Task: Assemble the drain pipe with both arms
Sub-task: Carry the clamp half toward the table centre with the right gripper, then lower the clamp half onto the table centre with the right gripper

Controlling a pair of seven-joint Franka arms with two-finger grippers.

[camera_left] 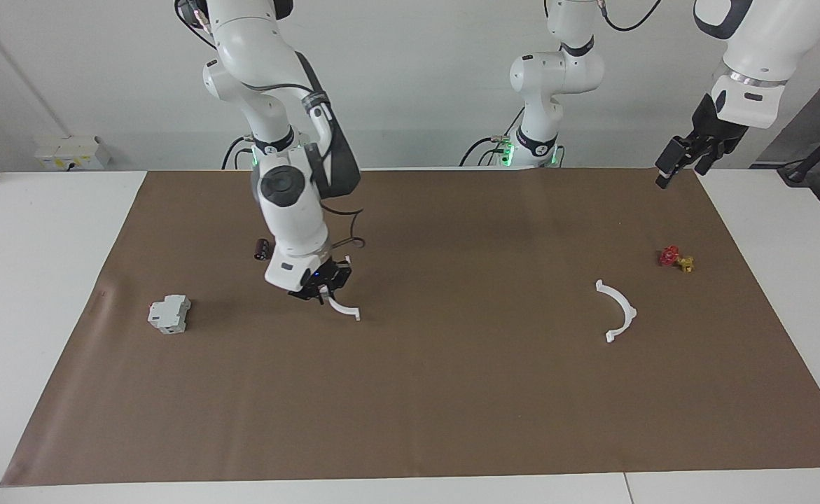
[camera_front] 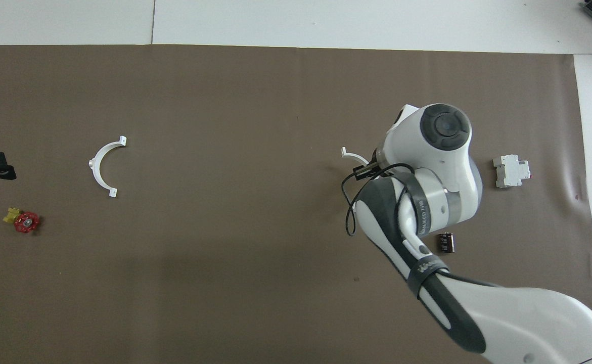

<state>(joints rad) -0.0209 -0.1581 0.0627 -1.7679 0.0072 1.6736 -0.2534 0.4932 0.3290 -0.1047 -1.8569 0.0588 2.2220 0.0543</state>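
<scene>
Right end effector (camera_left: 323, 290) clamped on one half-ring (camera_left: 343, 309), low over the table (camera_left: 452, 392). Left end effector (camera_left: 683, 159) waiting aloft, finger gap impossible to tell. Other half-ring (camera_left: 618, 311) probably light, thin, springy; best pinched mid-arc.

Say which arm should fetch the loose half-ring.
Left. Its hand hangs at that end of the table, where the loose half-ring lies; the right hand is already on the other half-ring.

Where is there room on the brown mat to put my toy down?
The widest bare stretch of the brown paper mat lies between the two thin white plastic half-rings. It is crowded around the right claw, near the grey-white boxy block and small black cylinder.
</scene>
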